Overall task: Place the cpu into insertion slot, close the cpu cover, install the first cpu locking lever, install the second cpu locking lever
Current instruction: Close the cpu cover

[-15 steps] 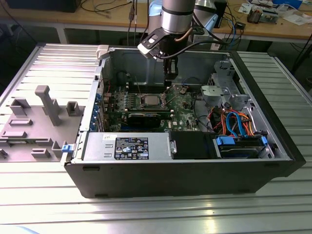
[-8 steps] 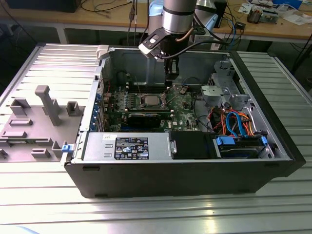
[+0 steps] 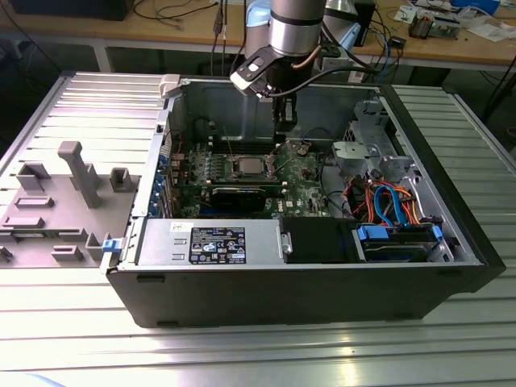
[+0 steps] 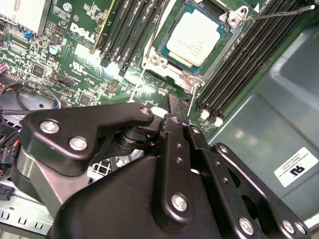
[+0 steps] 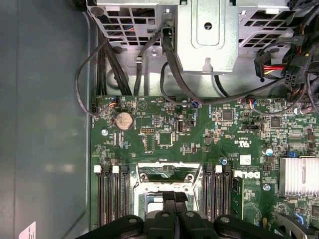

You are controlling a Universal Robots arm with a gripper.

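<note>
An open computer case lies on a ribbed metal table, its power supply nearest the exterior camera. Beyond it, on the green motherboard, the cpu sits in its socket with the cpu cover swung open beside it; a thin locking lever juts out over the memory slots. The gripper hangs close over the board near the socket, fingers pressed narrowly together

Arm vertical, wrist pointing down. Gripper at its end, aimed straight downward; fingers pressed together, tip to tip.
</note>
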